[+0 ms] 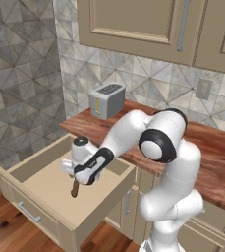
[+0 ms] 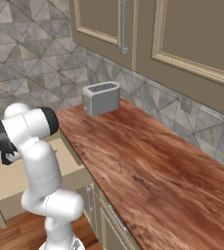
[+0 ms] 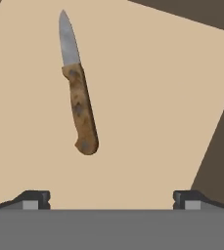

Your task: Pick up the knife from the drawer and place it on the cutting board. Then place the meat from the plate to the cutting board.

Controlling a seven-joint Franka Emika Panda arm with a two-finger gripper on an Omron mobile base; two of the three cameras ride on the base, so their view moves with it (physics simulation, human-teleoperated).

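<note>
knife (image 3: pixel 78 93) lengthwise (blade (image 3: pixel 68 41) away from gripper (image 3: pixel 111 199))

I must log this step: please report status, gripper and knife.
Gripper open, above the open beige drawer. Brown wooden-handled knife flat on drawer floor, not gripped. Nothing lies between.

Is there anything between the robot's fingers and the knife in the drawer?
No. In the hand view, bare drawer floor lies between the open gripper and the knife.
</note>
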